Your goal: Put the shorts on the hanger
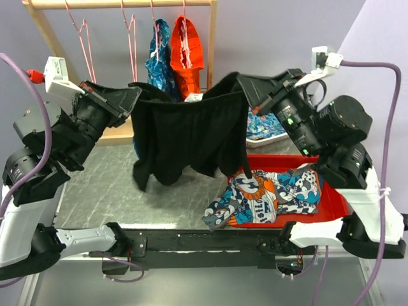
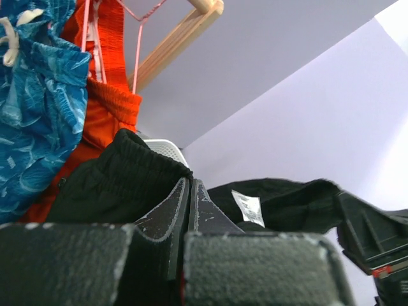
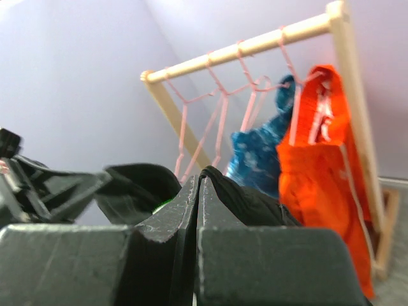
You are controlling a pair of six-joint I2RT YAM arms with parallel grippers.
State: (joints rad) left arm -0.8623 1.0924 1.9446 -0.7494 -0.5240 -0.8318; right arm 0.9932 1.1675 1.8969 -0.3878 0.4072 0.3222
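Note: your left tool (image 1: 134, 95) and right tool (image 1: 240, 83) are both clamped on the shorts (image 1: 185, 137); this thin waistband pinch may slip before you reach the hanger (image 1: 132, 44).

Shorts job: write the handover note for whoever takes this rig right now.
Left claw: shut on one waistband corner of the shorts.
Right claw: shut on the other corner.
Shorts: stretched between the two claws, hanging in the air in front of the wooden rack.
Hanger: two empty pink ones hang on the rack's left part, neither touched.
Done: shorts lifted and spread.
Left: get them onto an empty hanger.
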